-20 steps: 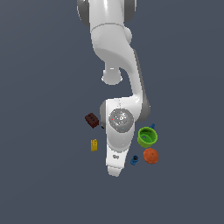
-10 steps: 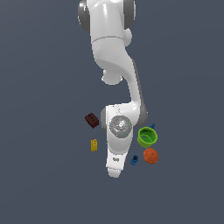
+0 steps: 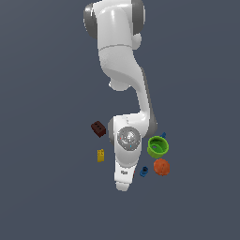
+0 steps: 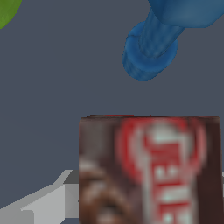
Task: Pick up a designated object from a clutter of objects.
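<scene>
Dark grey floor spreads under everything. Whether the white gripper (image 3: 123, 183) is closed cannot be told; the flat dark-brown box with red-and-white label (image 4: 148, 168) fills the wrist view beside its grey finger (image 4: 41, 205). Near the box lies a blue spool-shaped piece (image 4: 151, 48); further out, a green cup (image 3: 157, 146), orange ball (image 3: 161, 167), yellow block (image 3: 101, 155) and brown brick (image 3: 98, 128).

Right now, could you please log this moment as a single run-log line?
phase: at target | gripper: state unclear | target: brown labelled box, close under wrist camera | nearby: blue piece, green cup, orange ball
</scene>
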